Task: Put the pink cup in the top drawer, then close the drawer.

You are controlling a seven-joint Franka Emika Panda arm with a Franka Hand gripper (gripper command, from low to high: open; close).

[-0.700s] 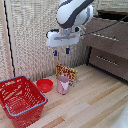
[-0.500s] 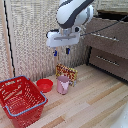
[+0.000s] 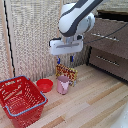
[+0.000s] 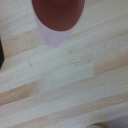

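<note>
From the exterior view, the pink cup [image 3: 63,84] stands upright on the wooden floor [image 3: 95,107], right in front of a colourful box [image 3: 68,73] and near a flat red bowl [image 3: 44,85]. A red mesh basket [image 3: 20,100] sits further to the exterior view's left. The gripper [image 3: 65,60] hangs high above the colourful box — its jaws are spread apart and hold nothing. The dark chest of drawers [image 3: 107,47] is at the exterior view's right.

In the wrist view, the cup's open mouth [image 4: 59,17] shows from above — empty inside. It looks light, thin and smooth, so it could slip or tip. Best to pinch the wall near the rim, gently.
</note>
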